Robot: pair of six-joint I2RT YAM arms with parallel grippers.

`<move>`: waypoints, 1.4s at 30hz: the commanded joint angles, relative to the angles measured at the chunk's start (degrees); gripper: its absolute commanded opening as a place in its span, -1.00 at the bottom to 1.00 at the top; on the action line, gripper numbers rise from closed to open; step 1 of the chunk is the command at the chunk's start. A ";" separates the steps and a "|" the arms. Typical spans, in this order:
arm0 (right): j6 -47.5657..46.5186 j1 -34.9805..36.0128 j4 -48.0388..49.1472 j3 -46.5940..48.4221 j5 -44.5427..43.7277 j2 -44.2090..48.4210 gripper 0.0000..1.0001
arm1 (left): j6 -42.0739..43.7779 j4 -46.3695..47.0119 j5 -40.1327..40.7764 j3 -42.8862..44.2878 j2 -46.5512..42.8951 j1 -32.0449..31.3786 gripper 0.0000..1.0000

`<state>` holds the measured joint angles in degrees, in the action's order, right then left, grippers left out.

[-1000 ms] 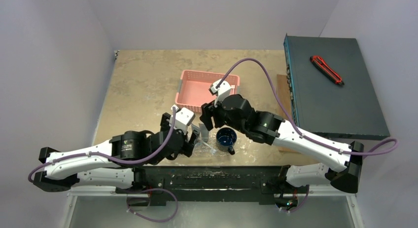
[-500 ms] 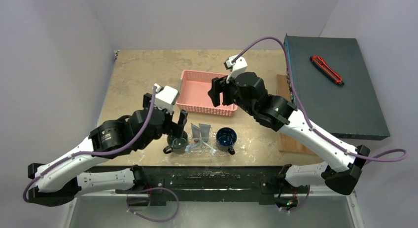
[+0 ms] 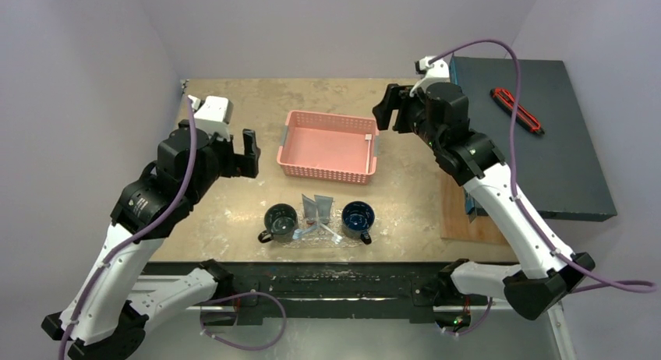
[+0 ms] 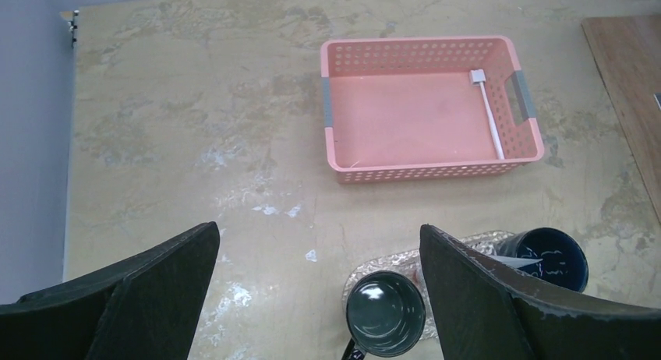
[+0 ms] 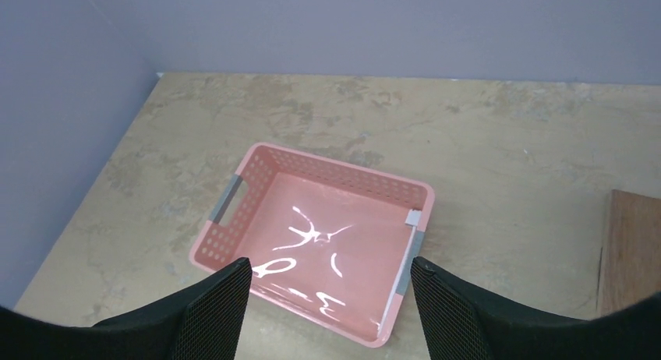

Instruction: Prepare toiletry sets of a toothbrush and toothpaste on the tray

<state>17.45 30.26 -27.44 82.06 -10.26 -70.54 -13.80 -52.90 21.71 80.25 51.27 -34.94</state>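
The see-through glittery tray [image 3: 312, 237] lies near the front edge with two dark mugs [image 3: 281, 222] [image 3: 358, 217] on its ends. Two silver-grey tubes [image 3: 317, 209] and a thin pale brush [image 3: 333, 233] lie between the mugs. The tray's end [image 4: 390, 260] shows in the left wrist view. Another white brush [image 3: 367, 146] [image 4: 489, 118] [image 5: 401, 270] lies along the right wall of the pink basket [image 3: 312, 146]. My left gripper [image 3: 242, 153] [image 4: 319, 298] is open and empty, high and left of the basket. My right gripper [image 3: 394, 112] [image 5: 331, 313] is open and empty, high and right of it.
A dark grey box [image 3: 546, 157] with a red cutter [image 3: 516, 111] on it stands at the right. A wooden board [image 3: 452, 212] lies beside it. Walls close the left and back sides. Bare tabletop [image 3: 226, 118] lies left of the basket.
Both arms have risen and drawn back from the tray, the left one to the far left, the right one to the far right. The tubes and mugs now show uncovered.
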 commanded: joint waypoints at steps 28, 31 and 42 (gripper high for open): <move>-4.14 0.04 16.86 -22.43 15.34 27.89 0.98 | -1.53 14.68 -14.15 -25.34 -34.63 1.72 1.00; -4.14 0.00 16.49 -22.47 15.58 28.62 0.98 | -1.67 14.86 -14.26 -26.06 -36.13 1.72 1.00; -4.88 0.07 17.03 -23.78 16.04 30.28 0.98 | -1.92 16.33 -14.86 -28.57 -38.61 1.80 1.00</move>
<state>13.82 30.26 -12.38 58.59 4.51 -41.10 -14.66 -39.79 7.29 51.79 13.43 -33.43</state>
